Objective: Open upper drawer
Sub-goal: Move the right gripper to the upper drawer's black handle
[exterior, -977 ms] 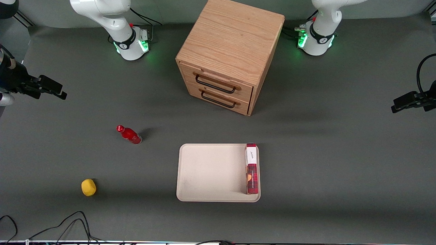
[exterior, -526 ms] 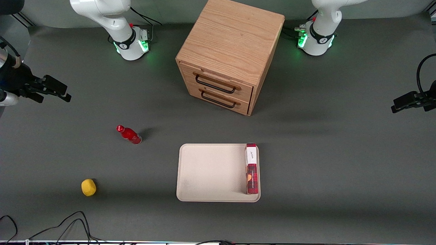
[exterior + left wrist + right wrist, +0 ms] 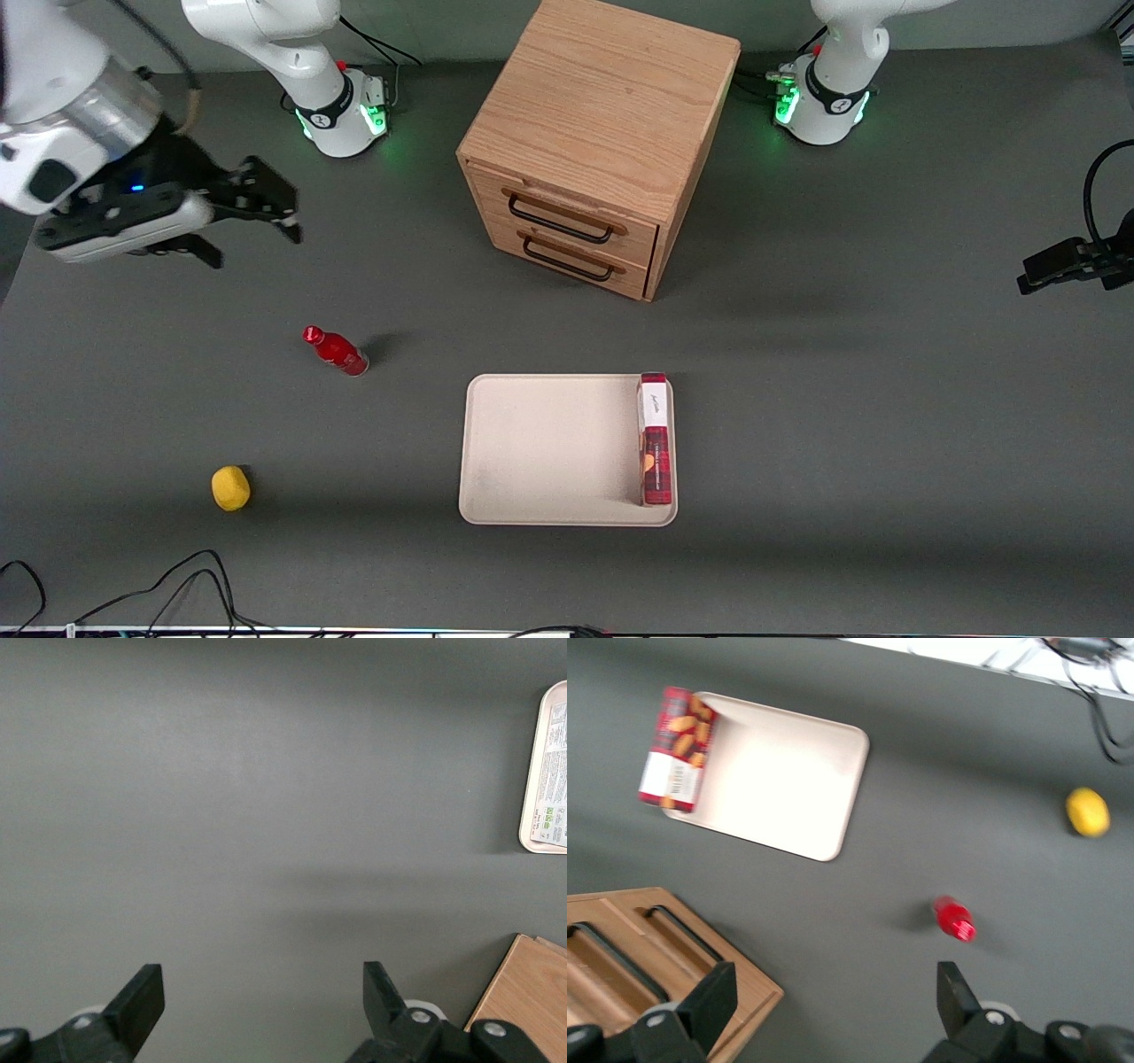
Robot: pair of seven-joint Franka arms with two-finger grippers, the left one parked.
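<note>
The gripper (image 3: 252, 229) is hovering above the table (image 3: 886, 425), fingers spread wide and holding nothing, well apart from the cabinet (image 3: 602, 106), toward the working arm's end. The upper drawer (image 3: 567, 213) is sitting shut in the cabinet, directly above the lower drawer (image 3: 576, 257). A tray (image 3: 549, 443) is lying nearer the front camera than the cabinet, with a red box (image 3: 655, 439) standing in it. A red bottle (image 3: 337, 351) and a yellow ball (image 3: 230, 488) are resting toward the working arm's end.
</note>
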